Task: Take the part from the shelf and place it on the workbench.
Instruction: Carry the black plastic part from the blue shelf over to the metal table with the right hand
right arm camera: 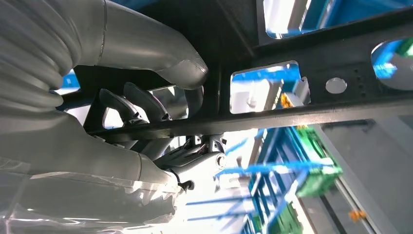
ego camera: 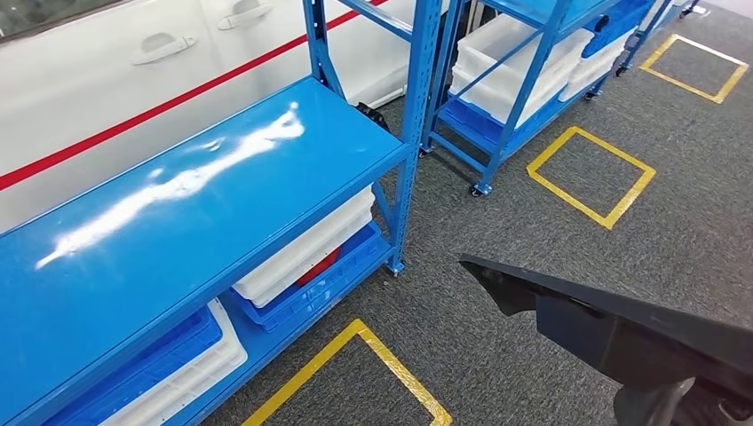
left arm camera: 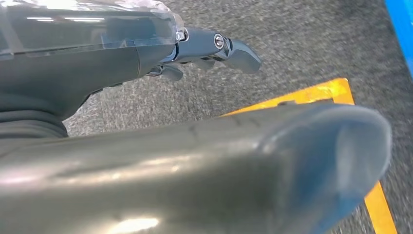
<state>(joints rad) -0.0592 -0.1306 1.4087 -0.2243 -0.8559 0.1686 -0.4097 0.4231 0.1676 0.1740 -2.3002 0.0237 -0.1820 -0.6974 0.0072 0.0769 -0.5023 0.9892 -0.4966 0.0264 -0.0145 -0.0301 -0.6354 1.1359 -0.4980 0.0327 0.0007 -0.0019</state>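
Grey carpet floor marked with yellow tape squares runs between blue steel racks. On the left, a blue shelf unit has a glossy bare top; white crates and blue crates sit on its lower level. A white panel with a red stripe stands behind it, and a second blue rack with white bins stands farther back.

The left robot hand hangs over the carpet, fingers loosely apart, gripping nothing.

At lower right, the black plastic part lies with its long axis running from its pointed tip at centre toward the lower right corner, where the frame cuts it off. The right robot hand is clasped around a bar of the part; its fingertips are partly hidden behind the bar.
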